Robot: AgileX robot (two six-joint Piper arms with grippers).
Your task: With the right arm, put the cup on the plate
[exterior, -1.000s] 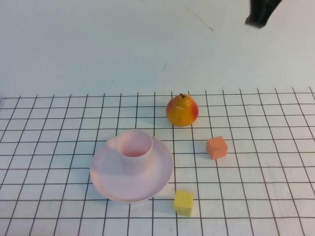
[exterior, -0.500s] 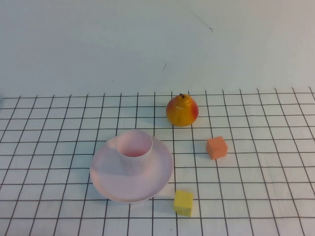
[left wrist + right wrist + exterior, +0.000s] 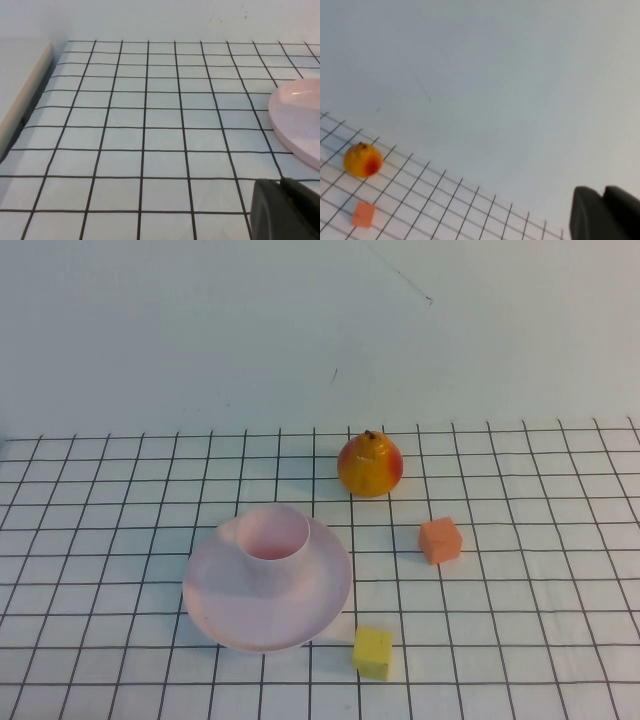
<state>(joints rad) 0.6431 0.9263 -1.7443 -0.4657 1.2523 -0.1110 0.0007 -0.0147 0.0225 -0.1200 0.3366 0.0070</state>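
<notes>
The pale pink cup (image 3: 273, 540) stands upright on the round pale pink plate (image 3: 300, 612), toward the middle of its back. Neither arm shows in the high view. In the left wrist view my left gripper (image 3: 280, 184) is shut and empty, low over the gridded mat, with the plate's rim (image 3: 295, 117) just beyond it. In the right wrist view my right gripper (image 3: 602, 192) is shut and empty, raised high and far from the cup, facing the bare back of the table.
A yellow-red pear (image 3: 370, 464) stands behind the plate and also shows in the right wrist view (image 3: 363, 160). An orange cube (image 3: 441, 540) lies right of the plate. A yellow cube (image 3: 373, 652) lies at the plate's front right. A pale raised ledge (image 3: 20, 85) borders the mat.
A second ago the right arm's black gripper showed at the high view's top right; it has moved out of that view. The cup, plate and other objects have not moved.
</notes>
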